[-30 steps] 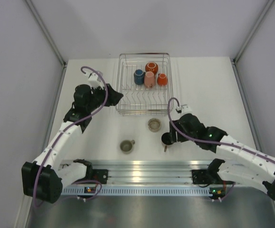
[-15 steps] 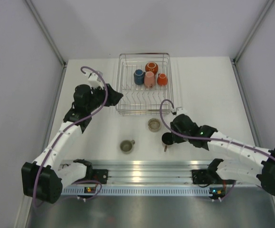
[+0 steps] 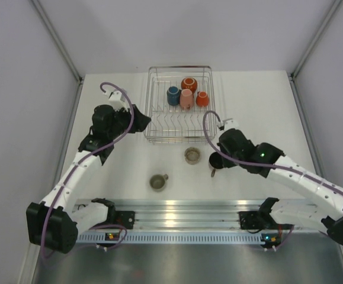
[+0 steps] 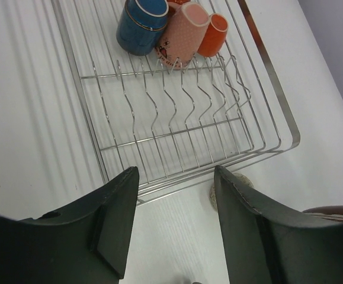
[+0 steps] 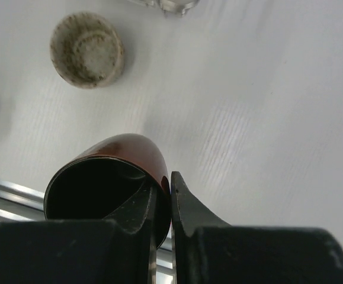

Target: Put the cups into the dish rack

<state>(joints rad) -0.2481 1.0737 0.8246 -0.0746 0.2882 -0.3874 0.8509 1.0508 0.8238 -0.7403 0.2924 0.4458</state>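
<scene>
Right arm extends inward over the counter [image 3: 266,106]. The right pincer [image 5: 170,186] pinches the black cup [image 5: 121,157] by its wall, one finger inside; the top view hides this grip. Left arm is bent toward the dish rack [image 3: 179,141], with the left pincer [image 4: 176,177] spread and empty. Four cups [image 3: 186,97] stand racked at the far end; two olive cups [image 3: 192,155] sit on the counter.

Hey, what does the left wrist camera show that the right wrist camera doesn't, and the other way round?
Only the left wrist: the blue cup, pink cup and an orange cup sitting in the dish rack, framed by the open left gripper. Only the right wrist: the right gripper shut on the dark cup at its rim, one finger inside. Both: the white table and the beige cup.
</scene>
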